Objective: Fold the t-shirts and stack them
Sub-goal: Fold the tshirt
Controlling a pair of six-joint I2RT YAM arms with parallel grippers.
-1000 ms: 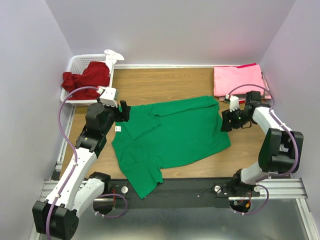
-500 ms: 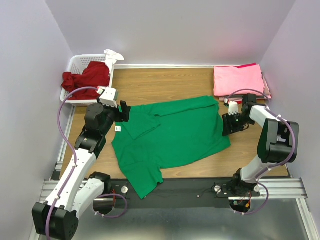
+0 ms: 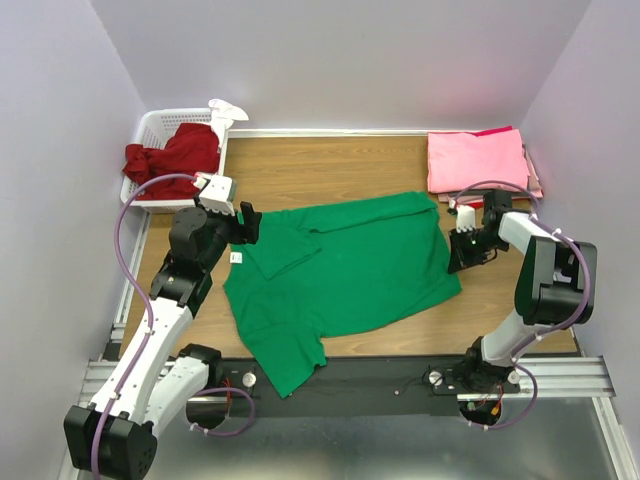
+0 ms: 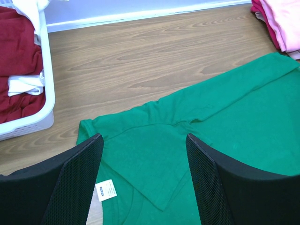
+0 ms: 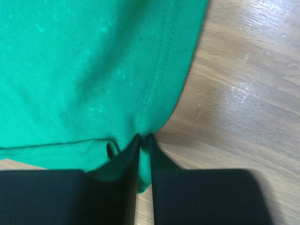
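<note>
A bright green t-shirt (image 3: 340, 270) lies spread on the wooden table, its white tag (image 4: 106, 190) showing near the left sleeve. My left gripper (image 3: 245, 225) hovers open over that folded sleeve (image 4: 154, 164), with nothing between its fingers (image 4: 143, 140). At the shirt's right edge my right gripper (image 3: 455, 250) is pinched on the green hem (image 5: 143, 138), a strip of cloth caught between the jaws. A stack of pink t-shirts (image 3: 475, 160) lies at the back right. A dark red t-shirt (image 3: 175, 155) sits crumpled in the basket.
A white slotted basket (image 3: 150, 125) stands at the back left corner, its wall (image 4: 47, 93) close to my left gripper. Bare wood (image 5: 234, 93) lies to the right of the green hem. Walls enclose the table on three sides.
My right gripper has lowered onto the green shirt's right hem and its jaws have come together on the cloth. The left arm has stayed still.
</note>
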